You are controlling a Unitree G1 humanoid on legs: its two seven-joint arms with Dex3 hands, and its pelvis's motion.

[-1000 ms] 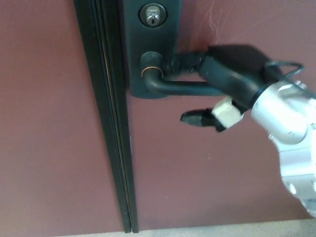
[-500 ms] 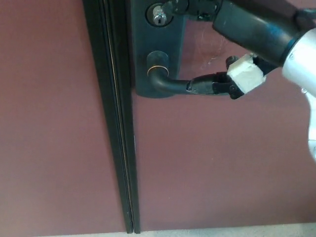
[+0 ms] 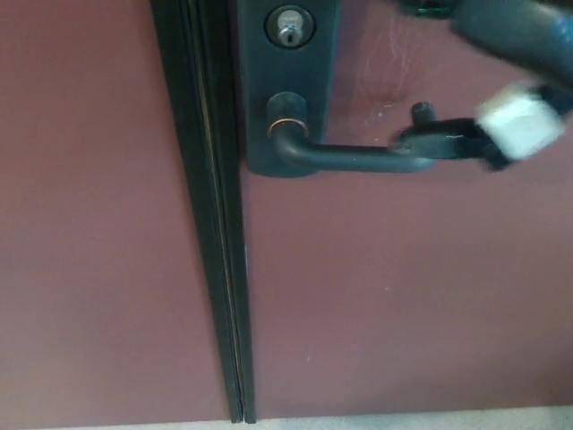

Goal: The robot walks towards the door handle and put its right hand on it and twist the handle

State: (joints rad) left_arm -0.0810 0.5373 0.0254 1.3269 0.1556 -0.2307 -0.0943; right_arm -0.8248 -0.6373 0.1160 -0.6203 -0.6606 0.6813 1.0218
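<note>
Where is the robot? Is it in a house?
Probably at a doorway, though I can't tell if it's a house. There's a dark red door, a black lever handle with a keyhole lock above it, and a bit of pale floor at the bottom.

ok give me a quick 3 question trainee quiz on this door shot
1. True or false: the keyhole sits below the door handle.
2. Which end of the handle is the right hand at? A) the pivot by the black plate B) the free end
3. Fill in: the lever lies roughly ____.

Key: 1 false, the keyhole is above. 2 B, the hand is blurred, so its grip is unclear. 3 horizontal.
</note>
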